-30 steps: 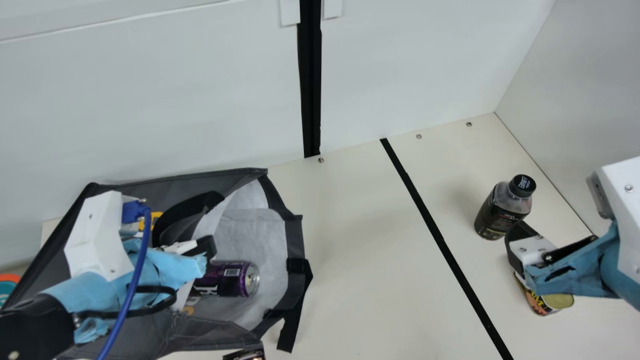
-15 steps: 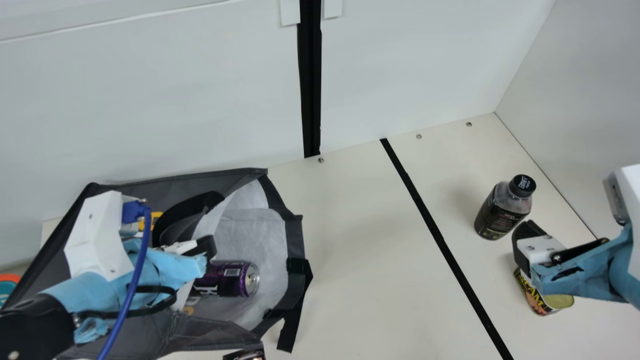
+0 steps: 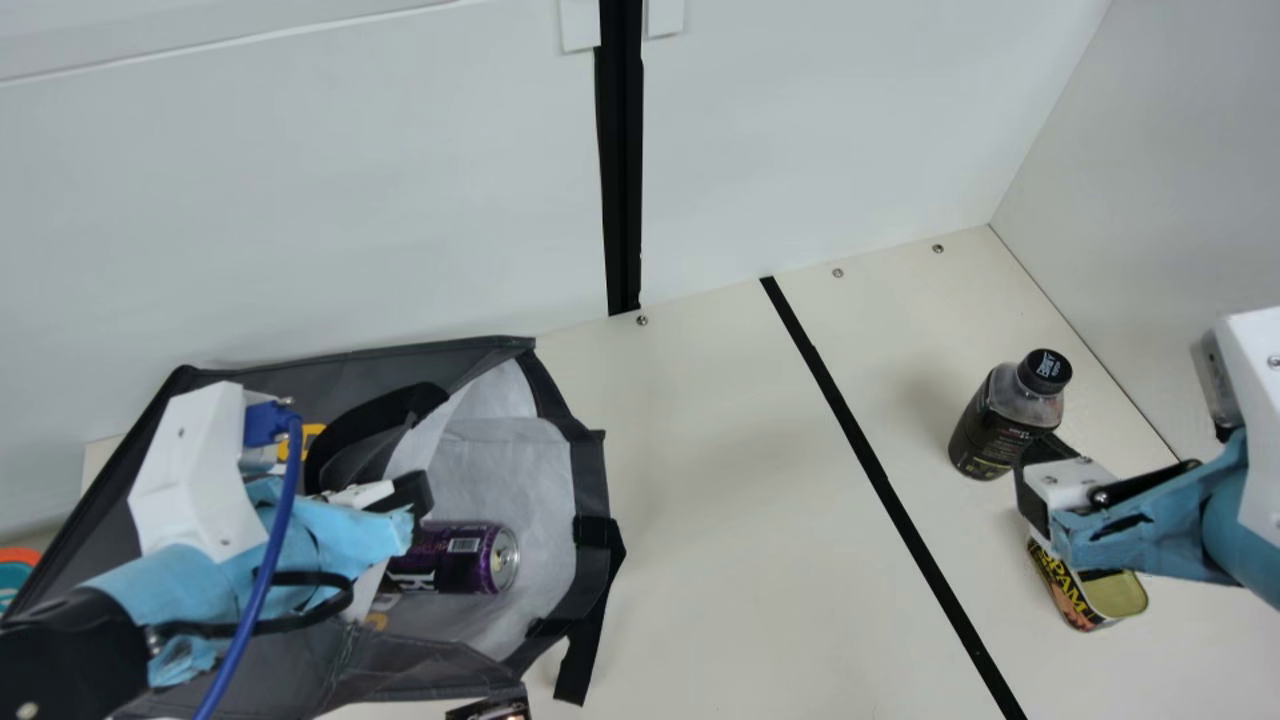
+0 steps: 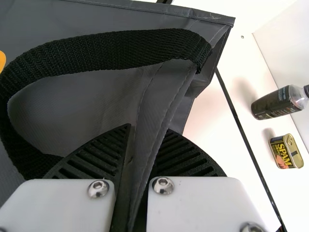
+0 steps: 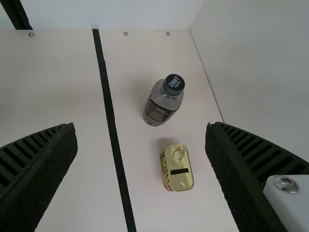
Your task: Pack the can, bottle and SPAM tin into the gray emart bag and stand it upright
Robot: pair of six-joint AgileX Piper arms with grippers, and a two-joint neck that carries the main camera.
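Observation:
The gray bag (image 3: 450, 352) lies open on its side, the purple can (image 3: 455, 560) inside near its mouth. At the bag's near wall is my left gripper (image 3: 405, 495); in the left wrist view, the left gripper (image 4: 148, 129) is shut on the bag's fabric edge (image 4: 154, 104). My right gripper (image 3: 1035, 465) hangs above the table, partly covering the SPAM tin (image 3: 1095, 600) and the foot of the bottle (image 3: 1003, 425). In the right wrist view, the right gripper (image 5: 141, 126) stands open, with the upright bottle (image 5: 163, 101) and upright tin (image 5: 179, 169) below, untouched.
A black strip (image 3: 880, 475) runs along the table between bag and bottle. White walls (image 3: 1180, 200) stand behind and at the right. A dark item (image 3: 490, 708) shows at the near edge by the bag, and an orange-and-teal item (image 3: 15, 575) at the far left.
My right gripper first drew off to the right, then came partway back left, uncovering more of the tin. The left arm, bag, can, bottle and tin have kept still.

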